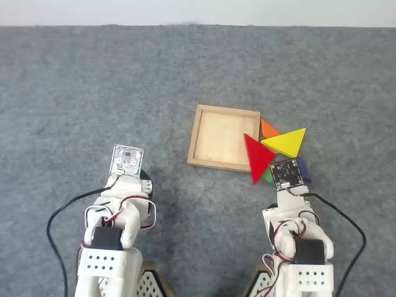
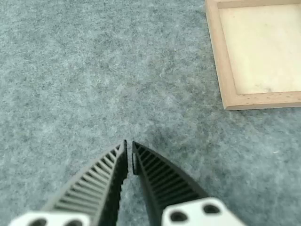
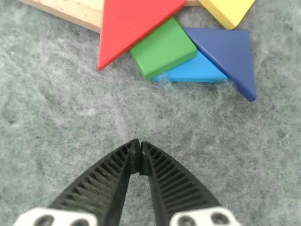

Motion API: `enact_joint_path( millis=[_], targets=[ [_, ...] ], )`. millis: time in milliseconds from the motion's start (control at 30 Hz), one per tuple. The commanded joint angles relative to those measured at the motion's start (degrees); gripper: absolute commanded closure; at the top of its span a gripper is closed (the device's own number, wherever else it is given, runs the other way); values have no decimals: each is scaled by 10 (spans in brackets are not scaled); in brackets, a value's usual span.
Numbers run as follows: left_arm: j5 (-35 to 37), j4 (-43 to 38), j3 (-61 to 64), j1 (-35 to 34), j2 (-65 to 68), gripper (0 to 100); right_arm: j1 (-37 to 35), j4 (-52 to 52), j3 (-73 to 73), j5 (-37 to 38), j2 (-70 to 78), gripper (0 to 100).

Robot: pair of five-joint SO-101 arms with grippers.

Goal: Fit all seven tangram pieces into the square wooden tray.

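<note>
The square wooden tray [image 1: 201, 135] lies mid-table with nothing inside it; its corner appears in the left wrist view [image 2: 225, 80]. A red triangle [image 1: 256, 157] leans over its right rim, with a yellow triangle [image 1: 287, 142] and an orange piece [image 1: 269, 129] beside it. In the right wrist view the red triangle [image 3: 131, 23] lies near a green square [image 3: 162, 48], a light blue piece [image 3: 193, 69], a dark blue triangle [image 3: 226, 49] and the yellow triangle [image 3: 228, 9]. My right gripper [image 3: 140, 143] is shut, just short of the pile. My left gripper [image 2: 129, 143] is shut over bare carpet, left of the tray.
Grey carpet [image 1: 93, 86] covers the whole table. Black cables [image 1: 59, 216] trail from both arm bases near the front edge. A pale wall strip [image 1: 198, 11] runs along the far side.
</note>
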Motion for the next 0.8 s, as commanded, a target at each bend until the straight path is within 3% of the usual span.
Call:
enact_joint_path(
  millis=[0, 100, 233, 367, 533, 767],
  targets=[
    [4, 4, -5, -3, -7, 985, 6, 3, 8, 6, -9, 972],
    [4, 4, -5, -3, -7, 985, 51, -17, 3, 33, -9, 972],
    [4, 4, -5, -3, -7, 985, 162, -65, -29, 181, -9, 972],
    [4, 4, -5, -2, -7, 985, 219, -49, -105, 185, 0, 972],
    [4, 4, -5, -3, -7, 985, 183, -45, -185, 178, 94, 971],
    [4, 4, -5, -3, -7, 985, 54, -71, -375, 98, 451, 970]
  ],
)
